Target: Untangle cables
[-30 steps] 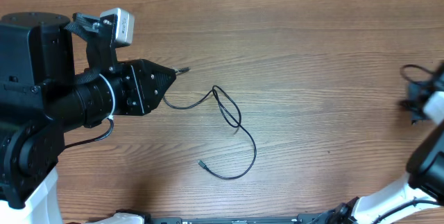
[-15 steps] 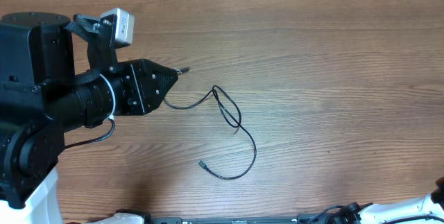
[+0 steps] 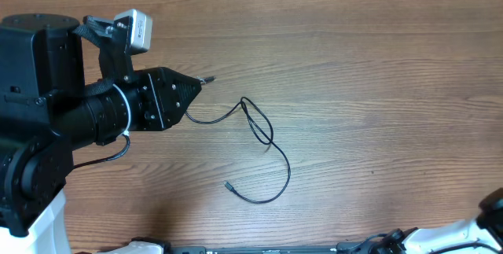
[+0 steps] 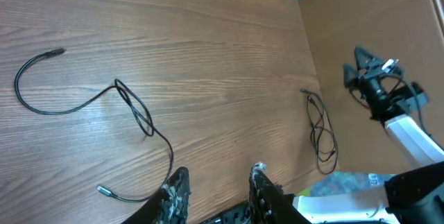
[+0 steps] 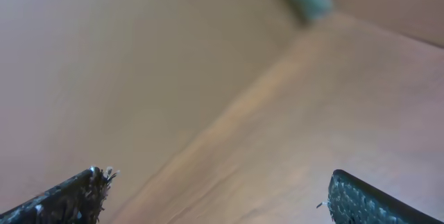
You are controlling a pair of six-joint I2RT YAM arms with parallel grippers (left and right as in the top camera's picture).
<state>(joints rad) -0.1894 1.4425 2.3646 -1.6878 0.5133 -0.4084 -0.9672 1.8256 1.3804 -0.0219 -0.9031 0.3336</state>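
Observation:
One thin black cable (image 3: 271, 140) lies mid-table with a small loop (image 4: 135, 106) in it. One plug end (image 3: 229, 185) rests toward the front, and its silvery plug (image 4: 104, 191) lies just left of my left gripper's fingers. My left gripper (image 4: 216, 186) hovers high over the wood with its jaws apart and nothing between them. In the overhead view the left gripper (image 3: 193, 87) points right, just short of the loop. A second black cable (image 4: 320, 130) lies bunched at the table's far right edge. My right gripper (image 5: 216, 182) is wide open and empty over blurred wood.
The right arm (image 4: 388, 99) stands raised beyond the far right edge, near the second cable; only its white and black lower part shows overhead. A brown wall (image 4: 361, 16) borders the table there. The left arm's bulky base (image 3: 39, 112) fills the left side.
The right gripper has gone from shut to wide open, and the right arm has swung out of the overhead's right edge down to the lower corner. Left arm and middle cable have not moved.

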